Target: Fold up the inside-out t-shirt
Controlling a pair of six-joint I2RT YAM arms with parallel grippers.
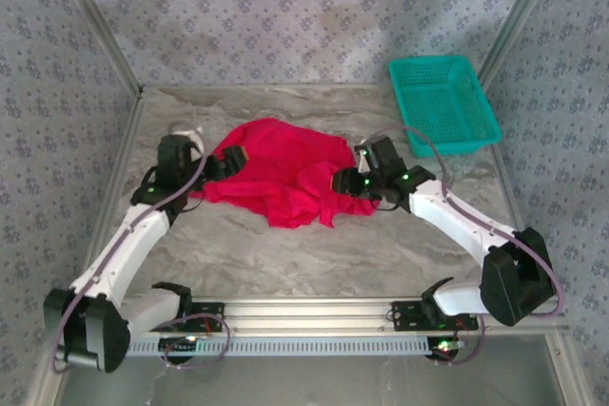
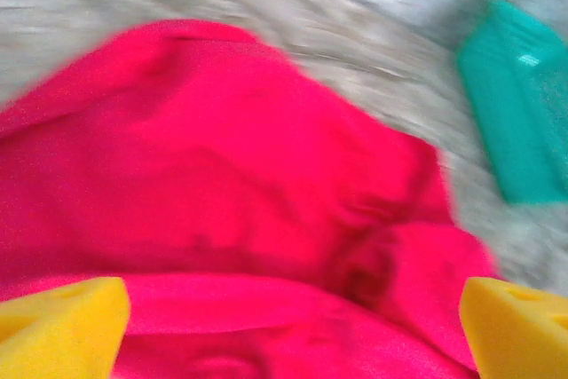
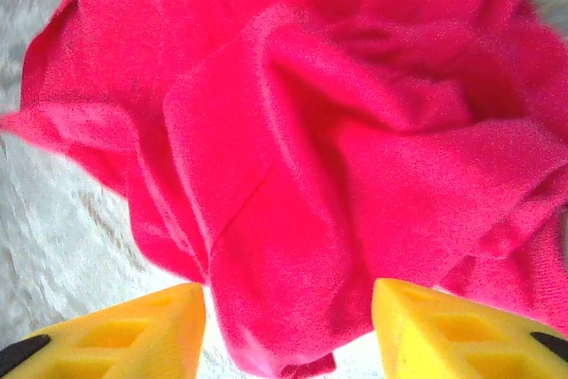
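Top view: shirt [image 1: 281, 168] is a bright red crumpled heap on the middle of the table [image 1: 314, 254]. It has no flat edges, and a wrinkled lobe points toward the near right. Left gripper [image 1: 221, 164] is at its left edge and right gripper [image 1: 344, 181] at its right edge, so the heap sits between them. Teal basket [image 1: 444, 102] is at the far right, apart from the shirt.

Left wrist: blurry. Yellow fingers [image 2: 62, 326] sit in the bottom corners, spread wide, gripping nothing. The shirt runs between and beyond them as a smooth mound with a dark crease low right. The basket shows at upper right.

Right wrist: yellow fingers [image 3: 133, 335] are parted. A drooping fold of shirt lies between them with slivers of table on each side, not pinched. The cloth has deep overlapping folds and a thin diagonal seam line.
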